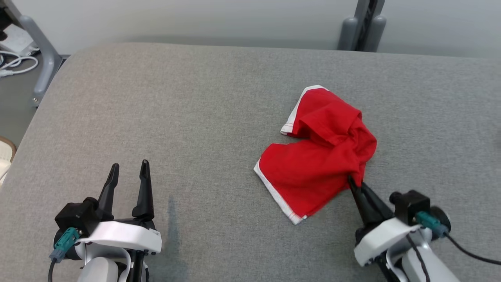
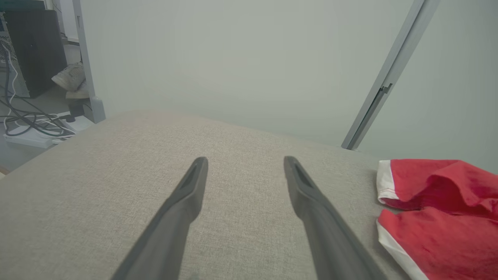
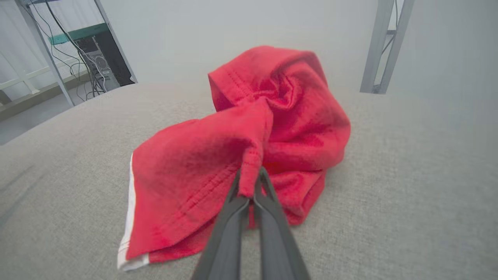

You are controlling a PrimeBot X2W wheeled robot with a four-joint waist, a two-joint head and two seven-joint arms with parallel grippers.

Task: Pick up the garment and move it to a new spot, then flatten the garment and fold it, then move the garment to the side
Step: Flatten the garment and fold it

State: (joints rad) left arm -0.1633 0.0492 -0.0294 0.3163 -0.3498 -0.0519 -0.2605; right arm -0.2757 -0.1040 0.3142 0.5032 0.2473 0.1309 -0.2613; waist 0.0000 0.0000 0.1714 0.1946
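The garment (image 1: pixel 319 154) is a crumpled red piece with white trim, lying right of centre on the grey padded table (image 1: pixel 195 117). My right gripper (image 1: pixel 354 181) reaches up from the lower right and is shut on a pinch of the garment's near right edge; in the right wrist view the garment (image 3: pixel 249 132) bunches up from the closed tips of the right gripper (image 3: pixel 249 182). My left gripper (image 1: pixel 129 166) stands open at the lower left, well apart from the cloth. In the left wrist view the left gripper (image 2: pixel 245 161) is over bare padding, with the garment (image 2: pixel 435 206) at the right edge.
The table's left edge drops to a floor with a metal frame leg (image 1: pixel 43 51) and white cables (image 1: pixel 15 64). A grey post (image 1: pixel 362 27) stands behind the far edge against a pale wall. Bare padding spreads left of the garment.
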